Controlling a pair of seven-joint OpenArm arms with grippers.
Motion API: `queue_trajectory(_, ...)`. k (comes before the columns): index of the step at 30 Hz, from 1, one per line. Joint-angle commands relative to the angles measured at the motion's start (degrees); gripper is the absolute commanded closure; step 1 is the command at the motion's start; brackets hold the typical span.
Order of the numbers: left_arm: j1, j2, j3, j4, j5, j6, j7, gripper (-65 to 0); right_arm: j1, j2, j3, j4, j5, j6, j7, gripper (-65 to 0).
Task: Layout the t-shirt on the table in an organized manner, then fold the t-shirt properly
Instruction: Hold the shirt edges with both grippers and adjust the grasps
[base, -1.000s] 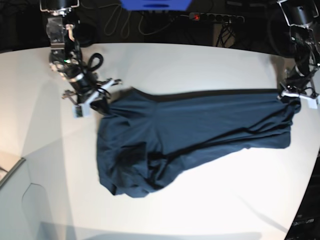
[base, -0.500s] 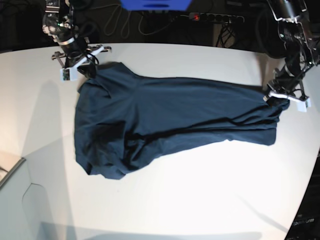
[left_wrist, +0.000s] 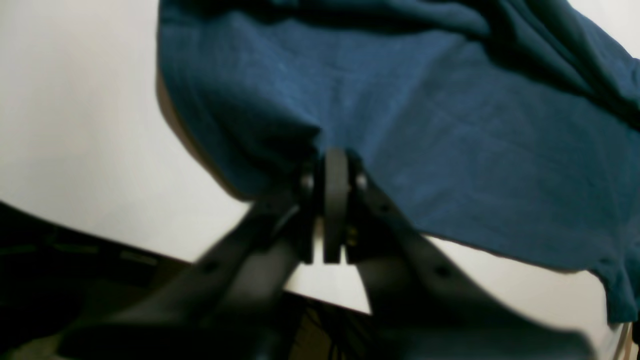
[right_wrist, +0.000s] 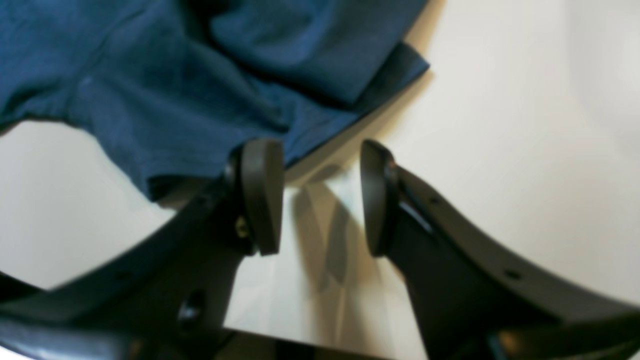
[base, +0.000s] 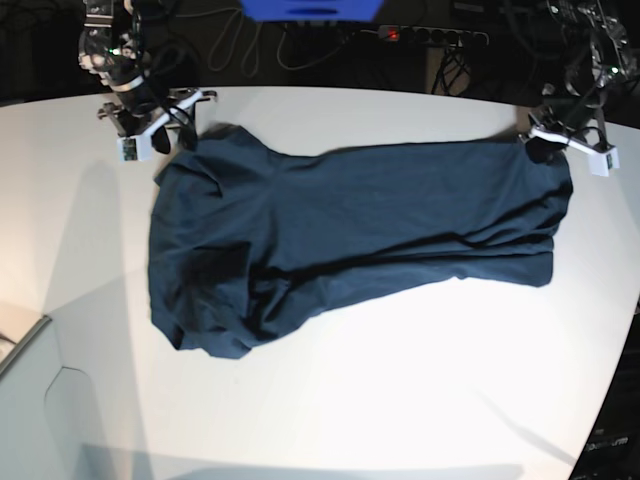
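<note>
no readable text, labels, signs

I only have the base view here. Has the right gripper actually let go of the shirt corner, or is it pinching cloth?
Observer: It has let go. In its wrist view the right gripper stands open with only bare table between the pads.
Operator: Where is the cloth relative to it?
Observer: The t-shirt edge lies just past the fingertips, running behind one pad, not between them.
Operator: And the left one?
Observer: The left gripper is shut on the shirt's edge, pads pressed together with blue fabric bunched at their tips.
</note>
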Motion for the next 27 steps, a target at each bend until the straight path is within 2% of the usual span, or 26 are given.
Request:
queue_trajectory(1, 0.1, -0.8, -1.0, 0.9, -0.6, -0.3, -1.1, -6.3, 0.4, 0.6, 0.2, 1.0, 0.4, 0.3, 1.4, -25.9)
queue_trajectory(4, -0.4, -0.3, -5.2, 0.8, -0.6, -0.3, -1.1, -14.6, 0.4, 0.6, 0.2, 1.0, 0.4, 0.3, 1.4, -25.9)
queue_trajectory(14, -1.1, -0.7, -6.7, 0.8, -0.5, -0.2, -0.5, -15.2, 0.5, 0.6, 0.2, 1.0, 0.4, 0.3, 1.4, -25.9)
queue_trajectory(21, -0.4, -0.3, -6.8, 0.6, 6.7, -0.2, -0.8, -16.6, 0.5, 1.2, 0.3, 1.0, 0.4, 0.3, 1.4, -26.4)
queue_trajectory(23, -0.5, -0.4, -6.9, 0.6, 7.4, -0.2, -0.6, -22.9, 0.5, 1.2, 0.3, 1.0, 0.4, 0.3, 1.4, -26.4)
queue_trajectory(27, -0.6, -0.5, -8.5, 0.8, 7.5, -0.8, -0.6, -42.2, 0.5, 1.2, 0.4, 1.1, 0.4, 0.1, 1.7, -27.8)
